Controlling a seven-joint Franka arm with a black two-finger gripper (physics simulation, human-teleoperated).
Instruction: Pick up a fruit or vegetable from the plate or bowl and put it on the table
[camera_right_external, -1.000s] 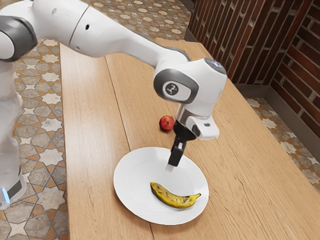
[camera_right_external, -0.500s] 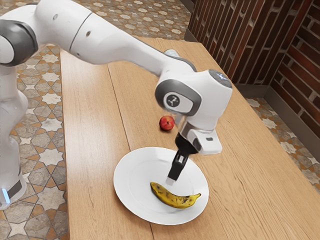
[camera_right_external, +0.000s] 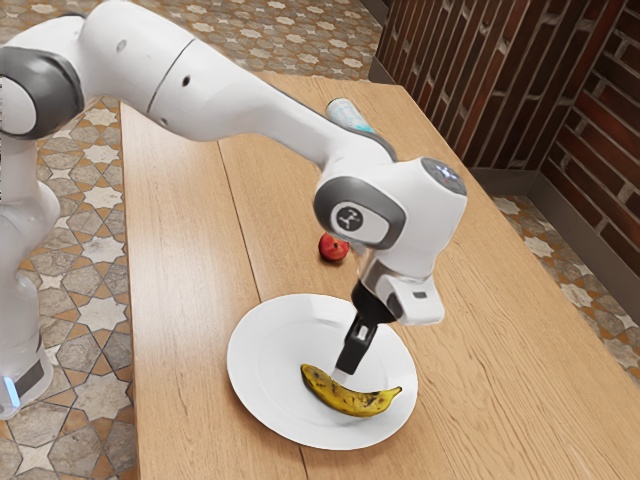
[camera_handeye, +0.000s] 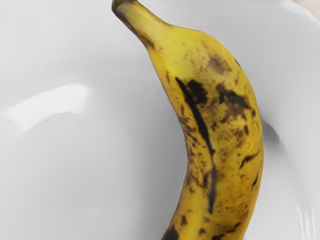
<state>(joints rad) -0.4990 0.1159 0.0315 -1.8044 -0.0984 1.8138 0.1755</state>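
Note:
The gripper (camera_right_external: 345, 368) points down over the white plate (camera_right_external: 262, 350), its tip at the banana's inner edge in the exterior view; whether it touches cannot be told. A spotted yellow banana (camera_right_external: 350, 402) lies curved on the plate, toward the near rim. Seen from the hand, the banana (camera_handeye: 220, 115) is large and close, its stem end pointing away from its wide body, with the white plate (camera_handeye: 100, 170) around it.
A red apple-like fruit (camera_right_external: 333, 248) sits on the wooden table (camera_right_external: 180, 300) beyond the plate. Farther back, a white and teal can-like object (camera_right_external: 345, 113) lies partly behind the arm.
My hand has come down from above the plate to the banana's inner edge. Banana, plate and red fruit have stayed where they were; the can-like object has come into view behind the arm.

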